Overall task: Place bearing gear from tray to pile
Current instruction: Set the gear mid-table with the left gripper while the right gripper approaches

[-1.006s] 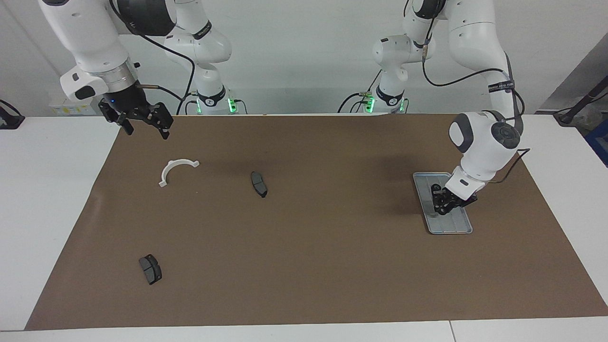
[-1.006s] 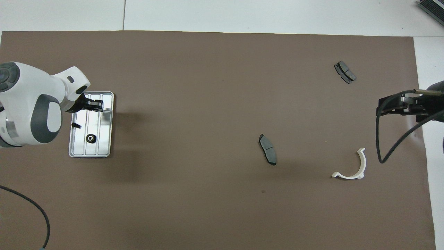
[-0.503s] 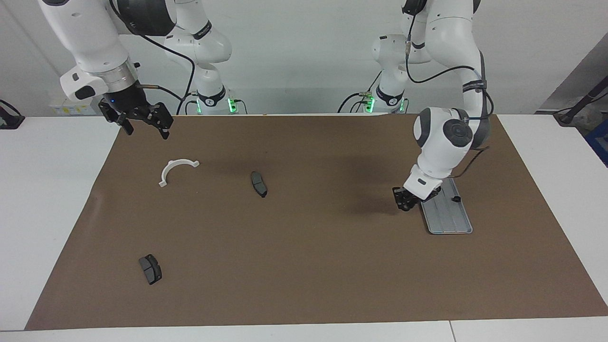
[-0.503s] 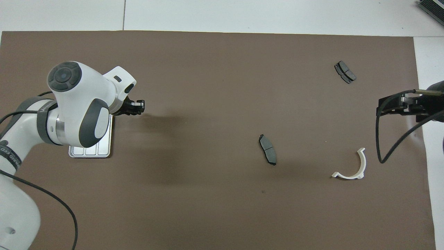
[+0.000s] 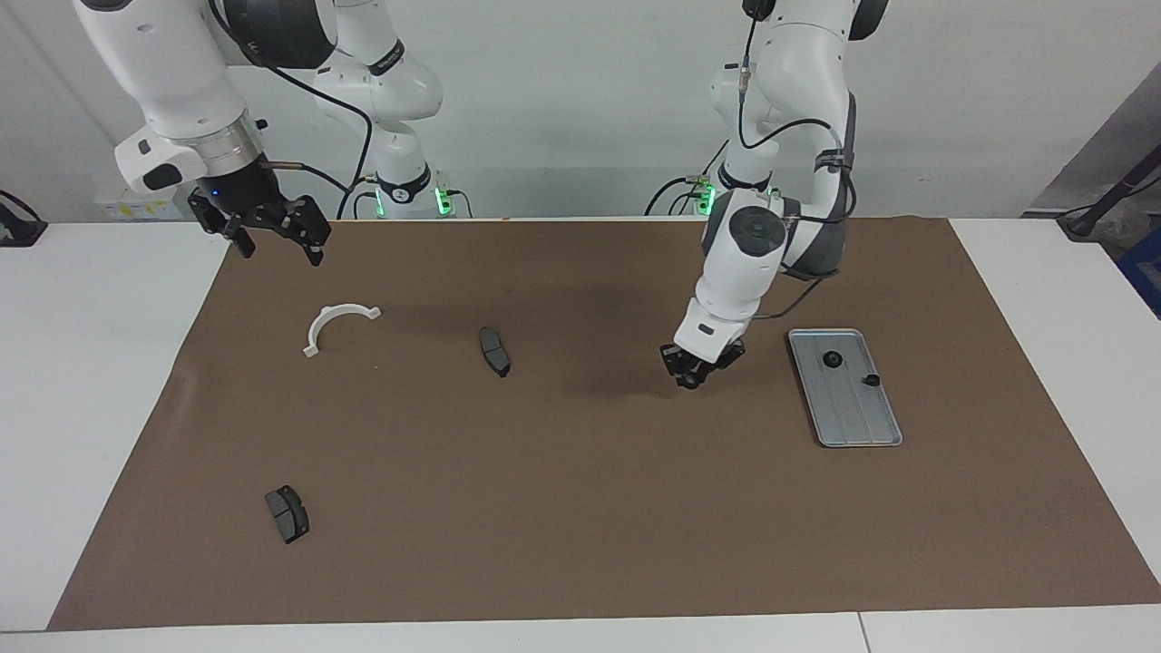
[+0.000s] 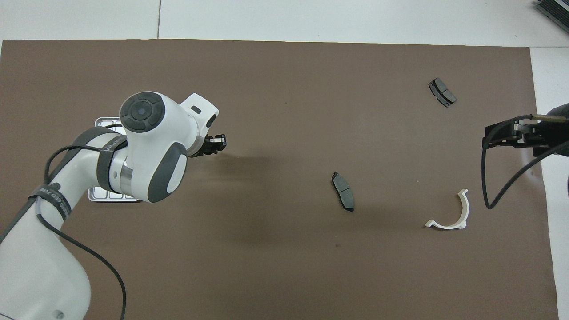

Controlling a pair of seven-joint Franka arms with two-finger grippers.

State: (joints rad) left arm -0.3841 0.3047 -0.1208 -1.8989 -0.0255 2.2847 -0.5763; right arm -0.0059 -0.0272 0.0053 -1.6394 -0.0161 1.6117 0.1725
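Your left gripper (image 5: 691,372) hangs low over the brown mat (image 5: 580,472), between the tray (image 5: 857,417) and the nearest brake pad (image 5: 494,352). Its fingers are drawn narrow on a small dark gear (image 5: 691,382); at least it looks like a gear, since from here it is only a round blob at the tips.

A round black part (image 5: 830,359) and a smaller bit (image 5: 871,379) lie in the tray.

The pile lies toward the right arm's end of the worktop (image 5: 91,363). The nearest pad comes first, its long axis running from nearer the robots to farther. Then come the white bracket (image 5: 337,324) and a second pad (image 5: 287,513), far from the robots. Between your fingers and that first pad the mat is bare, so you have room to carry straight across and set down beside it.

The right gripper (image 5: 279,249) waits with its fingers wide, above the mat's edge near the bracket.
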